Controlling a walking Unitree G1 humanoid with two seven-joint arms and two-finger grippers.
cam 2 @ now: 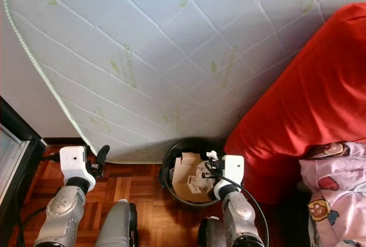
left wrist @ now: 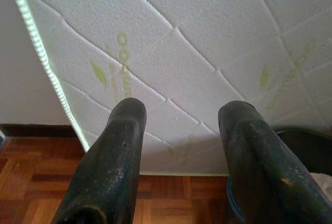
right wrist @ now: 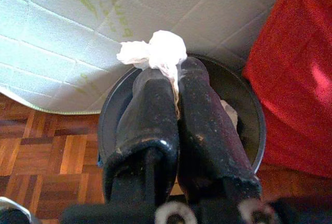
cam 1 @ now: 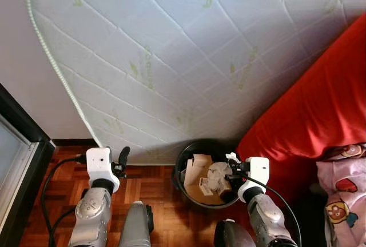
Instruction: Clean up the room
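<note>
Tissue (right wrist: 153, 52), white and crumpled, is sticking out from between the tips of the right gripper (right wrist: 174, 81), whose two black fingers are pressing together on it with no gap showing. In the right wrist view the wad is sitting in the upper middle of the frame, directly over the black trash bin (right wrist: 244, 105). In the left eye view the right gripper (cam 1: 233, 168) is hovering at the lower centre-right of the frame, above the bin's (cam 1: 182, 161) right side, with the tissue showing as a small white tuft at the fingertips. Cardboard pieces (cam 1: 197, 177) and other paper waste are lying inside the bin.

The left gripper (left wrist: 179, 115) is hanging in the lower left of the left eye view, over the wooden parquet floor (cam 1: 146, 187), with its fingers spread apart and nothing between them. A white quilted mattress (cam 1: 189, 47) is leaning against the wall across the upper frame, its lower edge just behind the bin. A red cover (cam 1: 320, 115) is filling the right side, touching the bin's right rim, and a pink patterned cloth (cam 1: 343, 187) is lying at the lower right.
</note>
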